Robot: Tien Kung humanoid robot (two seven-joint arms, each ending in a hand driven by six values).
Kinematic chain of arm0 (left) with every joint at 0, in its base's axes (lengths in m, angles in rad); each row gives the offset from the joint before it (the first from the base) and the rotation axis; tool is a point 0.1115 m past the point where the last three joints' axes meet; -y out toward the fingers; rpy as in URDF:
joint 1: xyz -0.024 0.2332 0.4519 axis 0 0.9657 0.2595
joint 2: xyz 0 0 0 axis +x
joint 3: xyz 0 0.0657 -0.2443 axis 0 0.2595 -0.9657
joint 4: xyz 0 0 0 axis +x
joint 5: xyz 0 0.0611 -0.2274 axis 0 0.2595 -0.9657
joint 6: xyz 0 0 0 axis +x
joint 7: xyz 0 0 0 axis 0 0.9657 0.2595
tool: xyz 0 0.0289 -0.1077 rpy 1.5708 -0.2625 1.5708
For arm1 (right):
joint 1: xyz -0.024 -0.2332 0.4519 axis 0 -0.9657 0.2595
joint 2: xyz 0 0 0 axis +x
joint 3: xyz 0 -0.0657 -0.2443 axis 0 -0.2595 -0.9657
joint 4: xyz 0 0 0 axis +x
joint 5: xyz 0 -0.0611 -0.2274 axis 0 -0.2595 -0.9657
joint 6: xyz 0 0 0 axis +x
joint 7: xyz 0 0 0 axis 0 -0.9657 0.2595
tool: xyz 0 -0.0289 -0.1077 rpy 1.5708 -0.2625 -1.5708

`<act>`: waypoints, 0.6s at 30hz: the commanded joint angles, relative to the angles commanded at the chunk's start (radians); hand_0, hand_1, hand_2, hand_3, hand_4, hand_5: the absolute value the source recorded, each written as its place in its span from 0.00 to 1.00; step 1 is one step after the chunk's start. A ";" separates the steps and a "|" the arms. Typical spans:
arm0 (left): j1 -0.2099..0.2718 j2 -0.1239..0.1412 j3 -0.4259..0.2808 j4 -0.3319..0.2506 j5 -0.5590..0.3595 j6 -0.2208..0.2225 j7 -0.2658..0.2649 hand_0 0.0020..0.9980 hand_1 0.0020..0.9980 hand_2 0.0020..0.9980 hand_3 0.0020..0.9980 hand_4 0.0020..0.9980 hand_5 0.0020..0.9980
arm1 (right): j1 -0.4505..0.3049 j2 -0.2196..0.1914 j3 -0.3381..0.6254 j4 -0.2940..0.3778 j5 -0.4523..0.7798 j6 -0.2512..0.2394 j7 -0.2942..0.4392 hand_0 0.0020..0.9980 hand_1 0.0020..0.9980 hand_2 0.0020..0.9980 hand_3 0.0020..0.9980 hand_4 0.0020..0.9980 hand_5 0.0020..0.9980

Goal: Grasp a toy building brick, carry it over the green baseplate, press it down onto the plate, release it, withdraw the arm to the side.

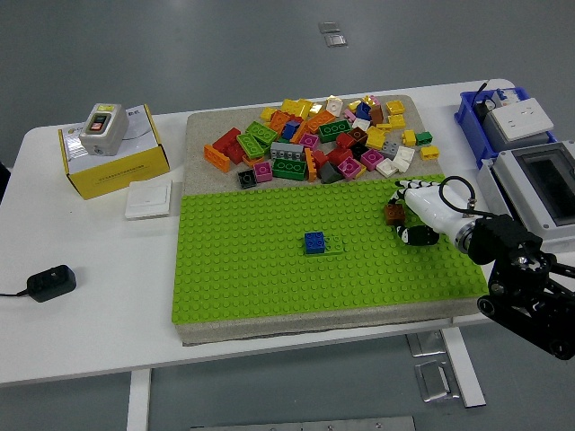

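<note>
The green baseplate [269, 269] lies on a grey mat at the middle of the table. A blue brick [314, 241] sits on a green brick near the plate's centre. My right hand [406, 214], white with black fingertips, comes in from the right over the plate's right part. Its fingers are curled around a small brown brick [394, 214], held low over the studs. I cannot tell whether the brick touches the plate. A pile of several loose coloured bricks [323, 139] lies on the mat behind the plate. My left arm is out of view.
A yellow box with a grey switch [112, 148] and a white wall plate [148, 198] stand at the left. A black power adapter [50, 282] lies at the front left. A blue bin [490, 112] and a grey enclosure [539, 184] crowd the right edge.
</note>
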 joint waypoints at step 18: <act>0.004 -0.001 0.003 0.000 -0.004 0.003 -0.003 0.70 0.72 0.73 0.77 0.45 0.53 | -0.013 -0.020 0.019 0.108 -0.033 -0.011 -0.011 0.90 0.99 0.96 0.49 0.46 0.27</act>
